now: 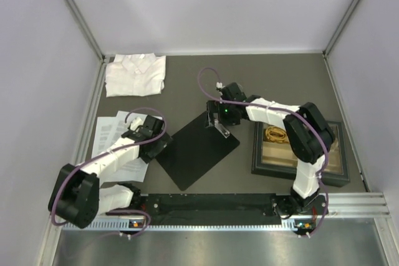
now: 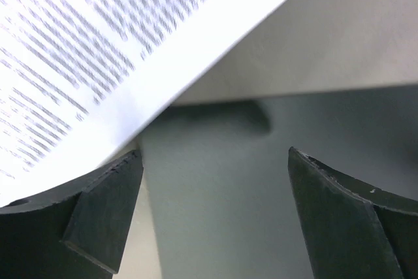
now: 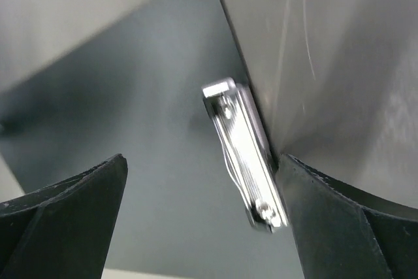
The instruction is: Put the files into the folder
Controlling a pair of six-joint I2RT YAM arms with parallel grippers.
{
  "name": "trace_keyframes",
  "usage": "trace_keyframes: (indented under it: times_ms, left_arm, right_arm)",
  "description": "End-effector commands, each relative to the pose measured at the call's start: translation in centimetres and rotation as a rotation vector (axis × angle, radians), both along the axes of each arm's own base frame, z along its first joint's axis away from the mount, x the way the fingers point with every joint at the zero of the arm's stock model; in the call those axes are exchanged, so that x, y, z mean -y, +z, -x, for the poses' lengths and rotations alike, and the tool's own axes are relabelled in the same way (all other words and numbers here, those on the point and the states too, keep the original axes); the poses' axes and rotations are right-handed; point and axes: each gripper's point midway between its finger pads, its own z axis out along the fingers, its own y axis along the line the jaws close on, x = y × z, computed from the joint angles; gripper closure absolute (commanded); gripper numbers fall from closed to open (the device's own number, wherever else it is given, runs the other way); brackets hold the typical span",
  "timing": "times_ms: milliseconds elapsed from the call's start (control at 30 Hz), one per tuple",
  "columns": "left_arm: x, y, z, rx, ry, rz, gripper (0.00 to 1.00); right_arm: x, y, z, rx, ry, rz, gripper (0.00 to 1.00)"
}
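The black folder [image 1: 198, 152] lies slantwise at mid-table, its silver clip [image 1: 221, 129] at the far end. My right gripper [image 1: 218, 116] hovers open over that clip [image 3: 245, 155], one finger on each side, the right finger close against it; the folder's board [image 3: 130, 129] fills the gap [image 3: 201, 158]. The files [image 1: 111, 130], white printed sheets, lie left of the folder, partly under my left arm. My left gripper [image 1: 161, 145] is open at the folder's left corner. In its wrist view a printed sheet [image 2: 78, 63] reaches over the dark folder corner [image 2: 215, 207], beside the left finger; nothing sits between the fingers [image 2: 213, 155].
A folded white shirt [image 1: 135, 74] lies at the far left. A dark-framed tray [image 1: 340, 175] holding a golden item stands right of the folder, under my right arm. Metal frame posts and white walls close in the table on the left, right and back.
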Motion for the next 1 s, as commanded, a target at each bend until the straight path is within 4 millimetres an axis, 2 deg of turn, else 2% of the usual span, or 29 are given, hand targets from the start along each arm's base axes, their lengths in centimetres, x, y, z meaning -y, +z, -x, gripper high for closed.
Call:
trace_keyframes:
  times_ms: [0, 33, 67, 133, 200, 267, 333, 400, 433, 533, 567, 600, 633, 667, 700, 733, 800, 833, 967]
  left_arm:
    - [-2.3, 1.8, -2.5, 0.05, -0.045, -0.187, 0.03]
    - [-2.7, 2.2, -2.1, 0.03, -0.06, -0.213, 0.02]
    - [-2.5, 3.5, -2.6, 0.062, -0.079, -0.212, 0.02]
    - [-1.8, 4.4, -2.3, 0.067, -0.18, -0.198, 0.02]
    - [0.4, 6.2, -2.0, 0.107, -0.321, -0.111, 0.02]
    - [2.6, 8.1, -2.2, 0.188, -0.416, -0.019, 0.04]
    - [5.1, 9.1, -1.7, 0.226, -0.517, 0.1, 0.05]
    - [6.6, 10.2, -2.3, 0.291, -0.561, 0.163, 0.06]
    - [6.8, 10.6, -2.5, 0.302, -0.567, 0.169, 0.06]
    - [5.4, 11.2, -4.0, 0.315, -0.498, 0.089, 0.05]
    - [4.7, 11.3, -4.6, 0.321, -0.469, 0.047, 0.06]
    - [4.8, 11.5, -5.1, 0.338, -0.481, 0.049, 0.05]
    - [5.6, 11.5, -5.6, 0.336, -0.511, 0.077, 0.06]
    - [7.2, 11.6, -5.2, 0.33, -0.577, 0.151, 0.07]
    - [7.9, 11.4, -5.3, 0.316, -0.597, 0.183, 0.08]
    - [8.9, 10.8, -5.6, 0.294, -0.62, 0.223, 0.12]
    - [10.7, 10.5, -5.1, 0.256, -0.673, 0.318, 0.16]
    - [11.2, 9.5, -5.3, 0.238, -0.677, 0.339, 0.19]
    - [11.3, 7.8, -5.6, 0.227, -0.656, 0.346, 0.22]
  right_arm:
    - [2.4, 1.3, 1.7, 0.028, -0.017, 0.14, 0.02]
    - [3.5, 1.4, 1.1, 0.075, -0.022, 0.2, 0.02]
    - [4.0, 2.3, 0.7, 0.114, -0.025, 0.223, 0.01]
    - [5.3, 3.0, 0.2, 0.166, -0.008, 0.297, 0.01]
    - [5.3, 4.3, 0.2, 0.202, 0.021, 0.313, 0.01]
    - [4.7, 5.1, 0.2, 0.225, 0.055, 0.308, 0.02]
    - [3.1, 5.4, 0.7, 0.227, 0.112, 0.246, 0.04]
    - [2.2, 4.9, 0.7, 0.213, 0.131, 0.227, 0.09]
    - [1.7, 4.9, 0.8, 0.199, 0.141, 0.206, 0.12]
    - [0.2, 4.7, 0.9, 0.178, 0.183, 0.156, 0.27]
    - [-0.4, 4.9, 0.7, 0.183, 0.198, 0.14, 0.37]
    - [-0.7, 4.8, 0.9, 0.178, 0.217, 0.131, 0.42]
    - [-0.8, 4.1, 0.9, 0.17, 0.234, 0.149, 0.47]
    - [-0.8, 4.0, 0.7, 0.173, 0.238, 0.157, 0.59]
    - [-0.9, 3.8, 0.7, 0.173, 0.245, 0.158, 0.62]
    - [-0.8, 3.4, 0.6, 0.173, 0.25, 0.166, 0.63]
    - [-0.4, 3.1, 0.2, 0.185, 0.241, 0.191, 0.62]
    - [-0.2, 2.8, 0.2, 0.186, 0.243, 0.206, 0.62]
    - [0.0, 1.8, 0.2, 0.165, 0.254, 0.238, 0.62]
